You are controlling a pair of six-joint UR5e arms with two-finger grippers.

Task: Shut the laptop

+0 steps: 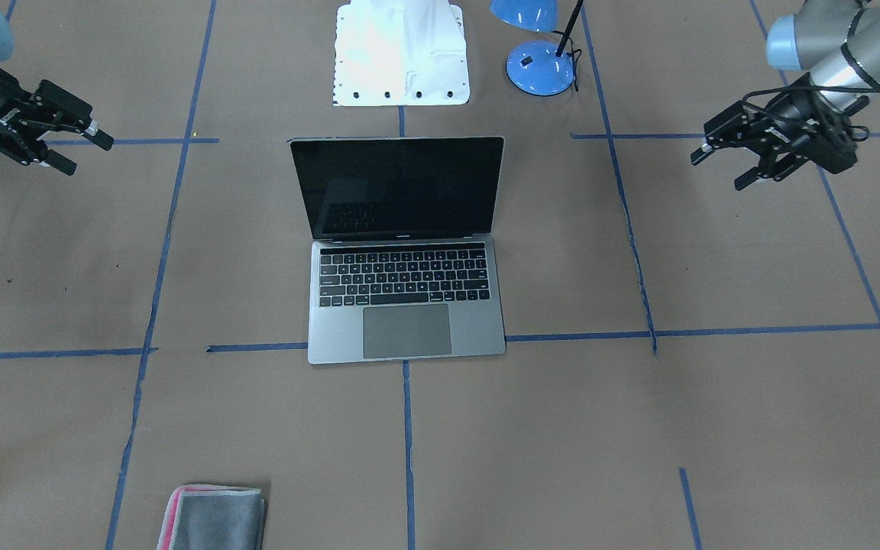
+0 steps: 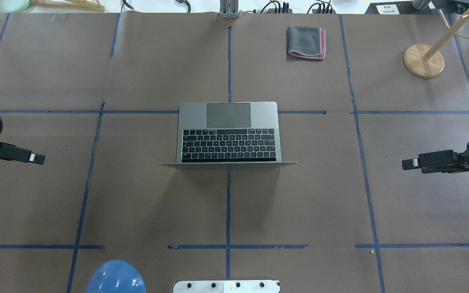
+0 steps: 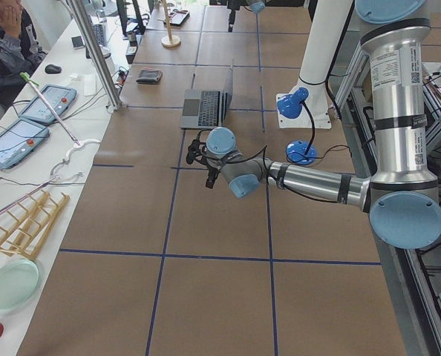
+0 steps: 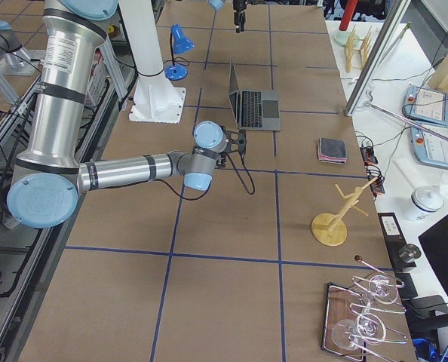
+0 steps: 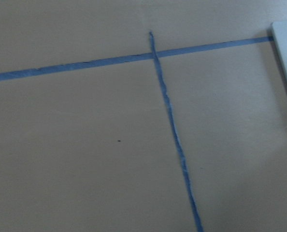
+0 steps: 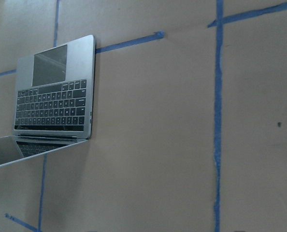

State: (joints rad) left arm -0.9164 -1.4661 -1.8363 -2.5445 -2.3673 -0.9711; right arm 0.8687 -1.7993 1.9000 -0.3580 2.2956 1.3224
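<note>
Front-facing view: the laptop [image 1: 406, 298] sits open, midway between the counter's robot-side and operator-side edges. The left gripper [image 1: 717, 169] and right gripper [image 1: 88, 153] hover toward opposite ends, jaws parted, holding nothing. Overhead view: both are well apart from the laptop.

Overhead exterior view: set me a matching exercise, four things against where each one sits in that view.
Things:
1. laptop
2. folded cloth
3. blue lamp
4. wooden stand

Places:
A. bottom edge, left of centre
B. upper right, near the corner
C. middle of the view
D. top, a little right of centre

Pairs: 1-C, 2-D, 3-A, 4-B
</note>
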